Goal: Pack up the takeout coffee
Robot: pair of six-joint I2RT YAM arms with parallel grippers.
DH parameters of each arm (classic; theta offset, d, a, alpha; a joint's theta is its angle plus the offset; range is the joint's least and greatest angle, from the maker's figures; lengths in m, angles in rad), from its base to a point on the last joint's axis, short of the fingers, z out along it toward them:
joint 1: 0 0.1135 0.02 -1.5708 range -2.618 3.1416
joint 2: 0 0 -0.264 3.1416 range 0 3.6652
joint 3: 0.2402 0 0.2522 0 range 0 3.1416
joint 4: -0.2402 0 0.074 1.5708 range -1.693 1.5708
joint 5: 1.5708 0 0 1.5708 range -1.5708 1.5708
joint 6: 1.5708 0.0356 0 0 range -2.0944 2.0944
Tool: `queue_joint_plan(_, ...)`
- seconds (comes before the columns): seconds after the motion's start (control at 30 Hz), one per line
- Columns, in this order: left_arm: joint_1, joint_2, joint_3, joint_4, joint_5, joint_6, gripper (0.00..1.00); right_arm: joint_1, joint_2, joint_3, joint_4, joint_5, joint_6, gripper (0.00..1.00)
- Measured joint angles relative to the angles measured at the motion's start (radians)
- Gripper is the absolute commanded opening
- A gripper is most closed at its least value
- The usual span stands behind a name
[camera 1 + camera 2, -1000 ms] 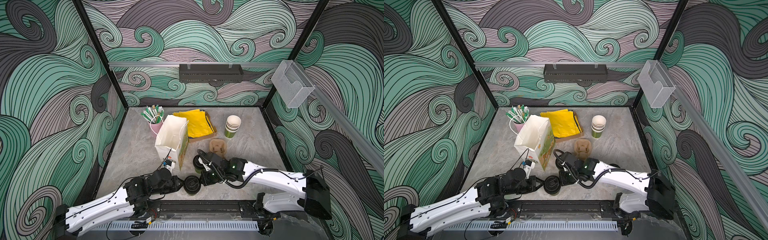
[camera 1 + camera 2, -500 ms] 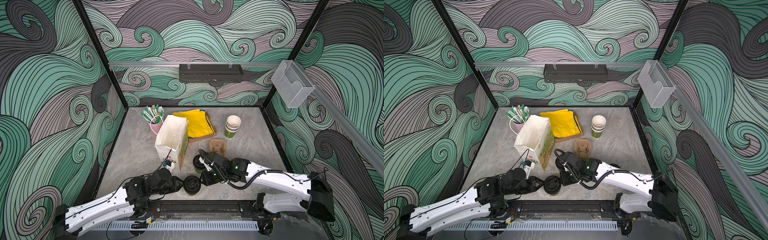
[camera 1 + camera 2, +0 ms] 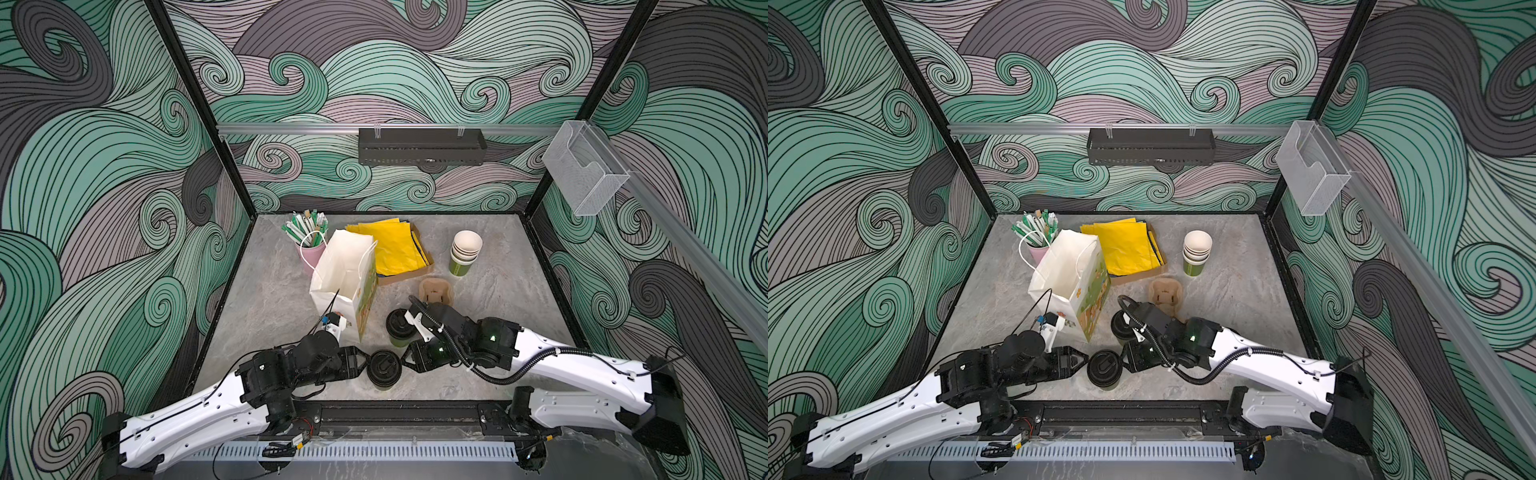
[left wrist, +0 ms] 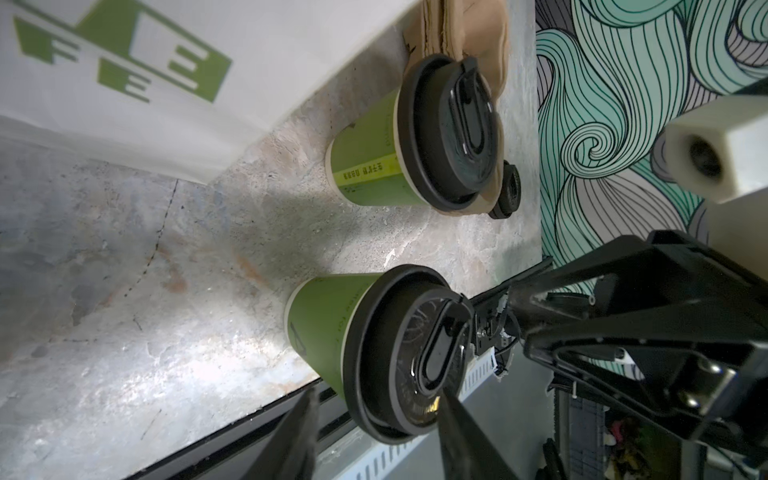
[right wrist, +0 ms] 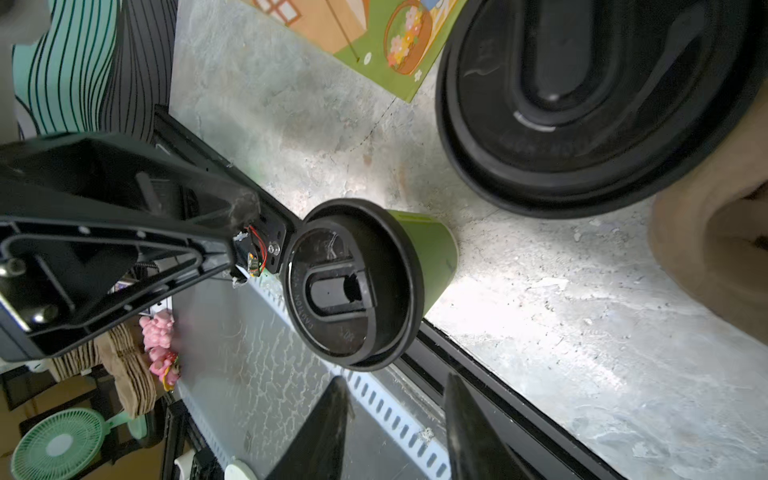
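Top views, coffee: takeout coffee (image 3: 383, 368) is standing upright on the table (image 3: 498, 299), right by the front edge. Black sip lid is on, with the green wall showing under it.
Left wrist, left side: left end effector (image 3: 362, 363) sits just beside the cup. Its fingers (image 4: 299, 436) are spread apart with the lid out past the tips, so it's partly open and holding nothing.
Right wrist, right side: right end effector (image 3: 405, 359) is on the cup's other side. Its fingers (image 5: 469, 428) are parted too, with nothing between them.
Contact: the cup's basically sandwiched between the two, no grip from either. Can't tell if any tip is brushing the lid rim.
Next cup over: second lidded cup (image 3: 400, 328), same green with a black lid, upright, just behind the coffee and farther from the front edge.
Bag: white paper bag (image 3: 345, 274) stands with its top open, just left of that second cup.
Carrier: brown cup carrier (image 3: 435, 291) sits behind the second cup.
Further back: stack of lidless cups (image 3: 465, 253), yellow napkins (image 3: 390, 245), and a pink cup of stirrers (image 3: 309, 235) at the back left.
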State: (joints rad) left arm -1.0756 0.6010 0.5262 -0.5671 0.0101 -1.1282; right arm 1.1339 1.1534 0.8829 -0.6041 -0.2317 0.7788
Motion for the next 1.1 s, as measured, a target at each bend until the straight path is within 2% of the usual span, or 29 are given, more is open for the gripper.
queue_joint_plan(0.13, 0.000, 0.025, -0.012, 0.046, 0.024, 0.005, 0.58, 0.041, 0.011, -0.024, 0.010, -0.032, 0.015, 0.49)
queue_joint_plan(0.43, 0.000, 0.071, -0.023, 0.075, 0.043, 0.011, 0.54, 0.047, 0.074, -0.058, 0.073, -0.064, 0.038, 0.48)
queue_joint_plan(0.7, 0.000, 0.105, -0.034, 0.092, 0.050, 0.011, 0.52, 0.047, 0.108, -0.061, 0.090, -0.061, 0.041, 0.46)
queue_joint_plan(1.1, 0.000, 0.111, -0.063, 0.119, 0.054, -0.003, 0.44, 0.053, 0.122, -0.047, 0.075, -0.043, 0.043, 0.43)
